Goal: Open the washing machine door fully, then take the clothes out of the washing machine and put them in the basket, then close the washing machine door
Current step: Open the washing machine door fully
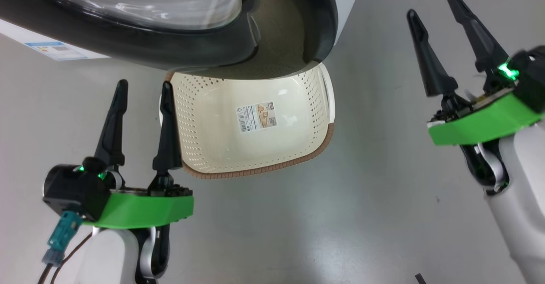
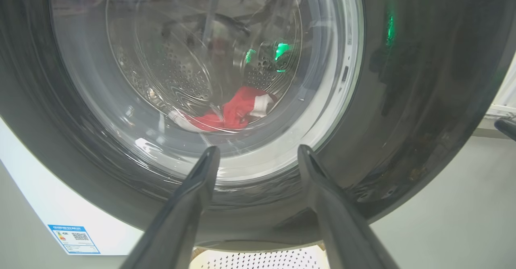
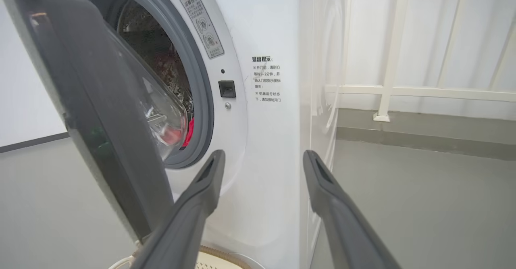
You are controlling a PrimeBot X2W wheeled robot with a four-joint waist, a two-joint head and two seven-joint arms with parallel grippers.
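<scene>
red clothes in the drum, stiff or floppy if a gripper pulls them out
Probably floppy: the red clothes lie crumpled in soft folds low in the drum, so they should drape and trail. Likely light, being a small heap. They might catch on the grey ring.

Door (image 1: pixel 127 47): cut off by the top edge in head view. It overhangs and hides the far end of the basket (image 1: pixel 255 164), just ahead of the left claw (image 1: pixel 144 83).
Clothes (image 2: pixel 236 109): straight ahead of the left claw, behind the window. Outline smeared by reflections, number of pieces not resolvable.
Up-left of the right claw (image 3: pixel 262 154): a red sliver, the rest behind the door.
Basket label (image 1: pixel 256 116): print too small to read.
Blue sticker (image 2: pixel 73 238), low left of the left claw: text illegible.
</scene>
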